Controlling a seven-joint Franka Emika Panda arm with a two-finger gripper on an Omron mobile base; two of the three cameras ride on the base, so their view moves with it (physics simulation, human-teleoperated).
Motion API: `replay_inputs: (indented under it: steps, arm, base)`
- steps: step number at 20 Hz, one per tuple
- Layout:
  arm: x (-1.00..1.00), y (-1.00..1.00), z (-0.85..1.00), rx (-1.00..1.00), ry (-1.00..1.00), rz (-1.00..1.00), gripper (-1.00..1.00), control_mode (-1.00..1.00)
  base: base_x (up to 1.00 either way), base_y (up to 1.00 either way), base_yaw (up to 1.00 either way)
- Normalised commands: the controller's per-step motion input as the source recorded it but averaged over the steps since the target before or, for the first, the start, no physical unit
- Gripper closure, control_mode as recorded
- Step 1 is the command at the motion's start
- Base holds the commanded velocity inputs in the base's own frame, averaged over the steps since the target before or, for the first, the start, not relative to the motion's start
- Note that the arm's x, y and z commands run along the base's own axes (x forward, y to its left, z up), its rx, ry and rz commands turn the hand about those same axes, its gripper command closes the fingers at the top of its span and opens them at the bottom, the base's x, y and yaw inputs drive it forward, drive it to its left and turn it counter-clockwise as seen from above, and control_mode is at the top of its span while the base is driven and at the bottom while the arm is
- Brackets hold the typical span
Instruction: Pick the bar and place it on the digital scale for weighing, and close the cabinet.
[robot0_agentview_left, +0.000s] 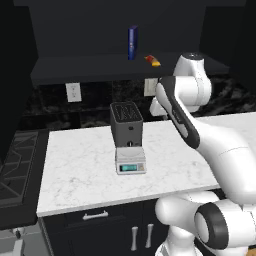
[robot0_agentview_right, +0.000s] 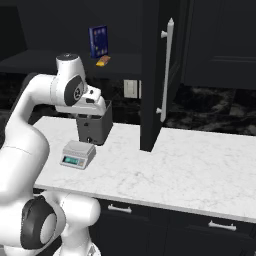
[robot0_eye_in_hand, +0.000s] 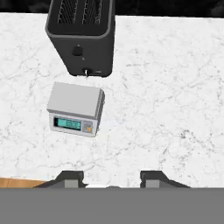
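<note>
The bar (robot0_agentview_left: 152, 60) lies on the shelf inside the open cabinet, just right of a tall blue box (robot0_agentview_left: 132, 42); from the right it shows as the bar (robot0_agentview_right: 103, 61). The digital scale (robot0_agentview_left: 131, 161) sits on the white marble counter (robot0_agentview_left: 75, 175) with its top plate bare, seen again as the scale (robot0_agentview_right: 77, 154) and the scale (robot0_eye_in_hand: 76, 109). My gripper (robot0_eye_in_hand: 111, 180) hangs above the counter, right of the scale. Its fingers are apart with nothing between them. The cabinet door (robot0_agentview_right: 152, 75) stands swung out, its silver handle (robot0_agentview_right: 166, 70) facing right.
A dark grey slotted box (robot0_agentview_left: 126, 122) stands right behind the scale, not quite touching its back edge. A black stove (robot0_agentview_left: 15, 165) adjoins the counter's left end. Drawers with silver pulls (robot0_agentview_right: 222, 226) run below the counter. The open door hangs over the counter's middle.
</note>
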Motion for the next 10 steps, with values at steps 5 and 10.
replay_inputs:
  steps: [5,10]
  arm:
    - [-0.5,-0.03,0.04,0.0,-0.17,-0.01,-1.0,-1.0]
    - [-0.78,-0.19,0.5,0.0,-0.58,-0.1,-1.0,-1.0]
  base:
    - [0.0,0.0,0.0]
    - [0.0,0.0,0.0]
